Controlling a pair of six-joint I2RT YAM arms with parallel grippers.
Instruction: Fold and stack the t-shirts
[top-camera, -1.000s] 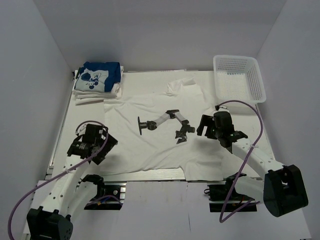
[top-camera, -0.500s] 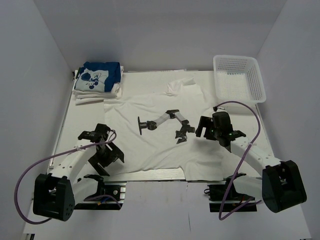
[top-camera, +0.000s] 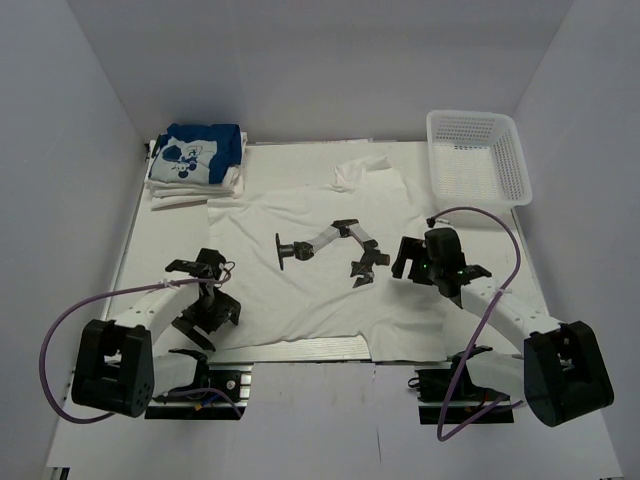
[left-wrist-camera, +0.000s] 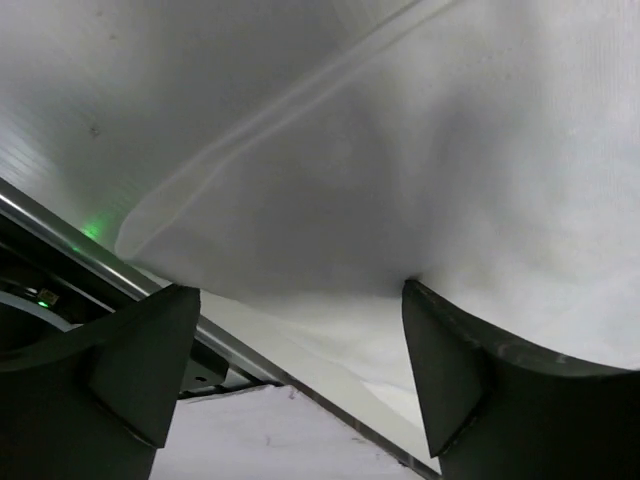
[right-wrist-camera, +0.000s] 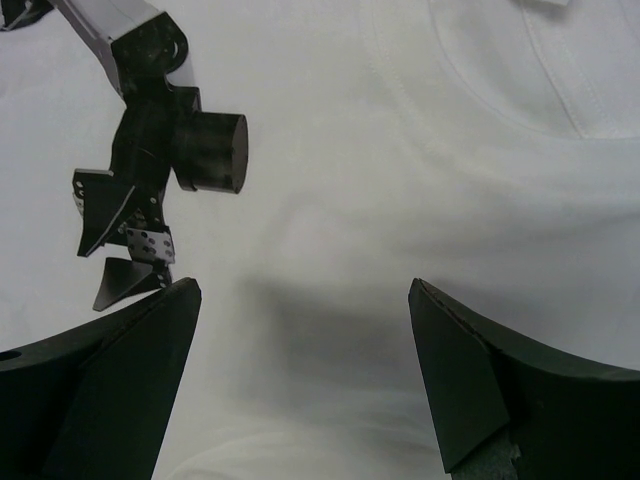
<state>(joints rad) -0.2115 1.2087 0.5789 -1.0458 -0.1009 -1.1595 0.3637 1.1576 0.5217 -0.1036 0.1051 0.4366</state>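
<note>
A white t-shirt (top-camera: 300, 285) lies spread flat across the middle of the table. A folded blue t-shirt with a white cartoon print (top-camera: 196, 152) tops a stack of folded white shirts (top-camera: 185, 192) at the back left. My left gripper (top-camera: 205, 315) is open and low over the spread shirt's front-left corner. In the left wrist view the gripper (left-wrist-camera: 300, 370) has the shirt's hem edge (left-wrist-camera: 400, 170) between its jaws. My right gripper (top-camera: 410, 258) is open and empty above the shirt's right half. In the right wrist view the gripper (right-wrist-camera: 305, 390) hovers over cloth below the collar (right-wrist-camera: 520, 90).
A small black-and-grey picture of a jointed arm is printed on the spread shirt, also in the right wrist view (right-wrist-camera: 150, 170). A white mesh basket (top-camera: 478, 155) stands at the back right. The table's metal front rail (left-wrist-camera: 60, 235) runs just beside the left gripper.
My left arm has moved toward the front and dropped down to the shirt's front-left corner. My right gripper has shifted only slightly. The shirts have not moved.
</note>
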